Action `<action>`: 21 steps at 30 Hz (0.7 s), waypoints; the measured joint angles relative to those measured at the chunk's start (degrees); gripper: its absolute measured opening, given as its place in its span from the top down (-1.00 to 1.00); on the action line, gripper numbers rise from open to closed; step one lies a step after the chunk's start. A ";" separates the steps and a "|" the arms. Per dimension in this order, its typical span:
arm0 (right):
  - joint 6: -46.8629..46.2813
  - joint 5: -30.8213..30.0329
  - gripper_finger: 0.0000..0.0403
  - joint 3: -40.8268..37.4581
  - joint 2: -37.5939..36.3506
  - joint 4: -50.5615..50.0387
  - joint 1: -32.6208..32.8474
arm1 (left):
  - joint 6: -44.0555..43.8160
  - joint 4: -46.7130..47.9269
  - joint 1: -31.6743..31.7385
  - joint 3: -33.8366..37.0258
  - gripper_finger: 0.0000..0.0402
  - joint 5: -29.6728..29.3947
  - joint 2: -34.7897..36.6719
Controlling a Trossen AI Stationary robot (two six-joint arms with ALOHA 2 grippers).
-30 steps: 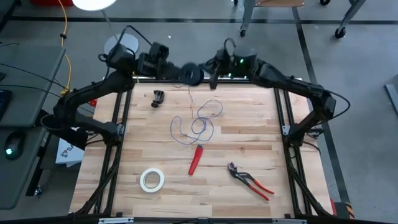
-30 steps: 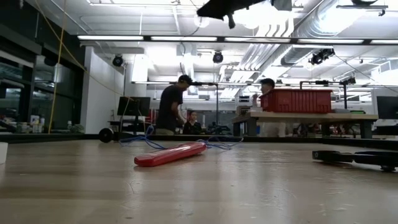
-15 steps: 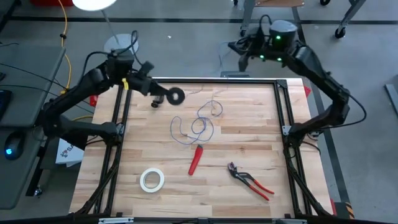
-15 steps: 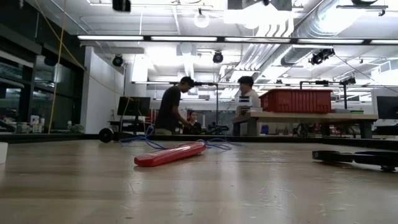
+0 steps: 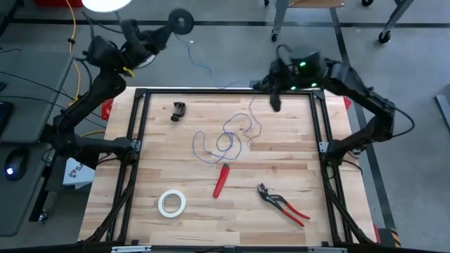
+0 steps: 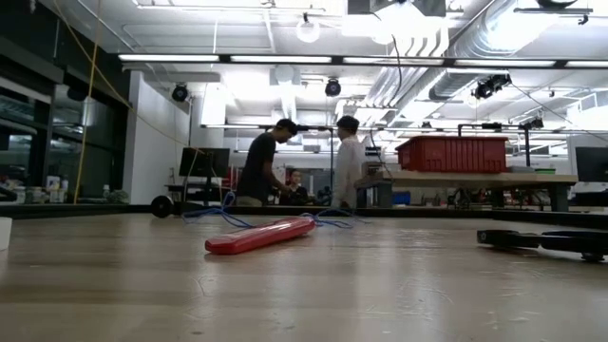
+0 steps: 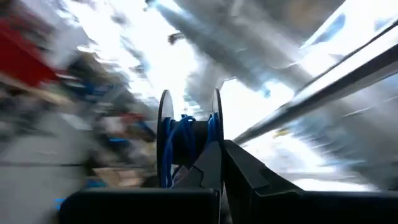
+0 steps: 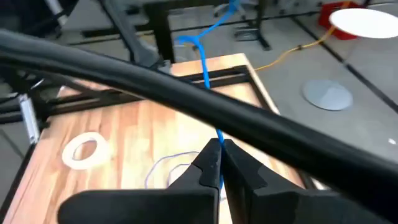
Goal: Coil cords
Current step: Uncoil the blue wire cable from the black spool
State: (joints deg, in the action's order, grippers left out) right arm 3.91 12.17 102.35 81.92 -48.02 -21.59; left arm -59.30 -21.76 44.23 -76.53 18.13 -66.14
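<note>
Gripping the small black spool (image 5: pixel 181 20), the left gripper (image 5: pixel 163 33) is raised beyond the far left corner of the tabletop (image 5: pixel 281 161), over the floor. In the left wrist view its fingers (image 7: pixel 208 168) are closed against the spool (image 7: pixel 186 138), which carries several turns of blue wire between its two flanges.

The right gripper (image 5: pixel 275 102) sits over the far edge of the tabletop, toward the far right corner. In the right wrist view its fingers (image 8: pixel 208 163) are pinched closed on the thin blue wire (image 8: pixel 205 74), which runs away from the fingertips and bends sharply farther along.

The remainder of the wire (image 5: pixel 223 140) lies in loose loops near the centre of the tabletop, toward the far edge. A red tool (image 5: pixel 221 180) lies just beside the loops on their near side. Red-handled pliers (image 5: pixel 283 204) lie toward the near right corner, a white tape roll (image 5: pixel 171 203) toward the near left corner, and a small black object (image 5: pixel 178 110) near the far left corner.

People (image 6: pixel 261 163) stand in the room beyond the table.
</note>
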 joint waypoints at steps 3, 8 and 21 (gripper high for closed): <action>0.62 -1.25 1.00 0.00 3.78 2.25 1.71 | -10.64 -7.33 -1.15 0.00 1.00 2.66 -1.81; 2.72 -5.51 1.00 -0.11 10.28 7.86 1.82 | -19.91 -7.89 -5.25 0.04 1.00 10.67 -2.76; 5.62 -6.78 1.00 2.65 11.37 14.06 -10.60 | -14.45 22.89 -15.73 0.03 1.00 24.07 4.38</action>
State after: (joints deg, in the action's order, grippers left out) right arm 9.53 5.39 105.00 93.30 -33.96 -32.19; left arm -73.75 1.13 28.50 -76.51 42.20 -61.76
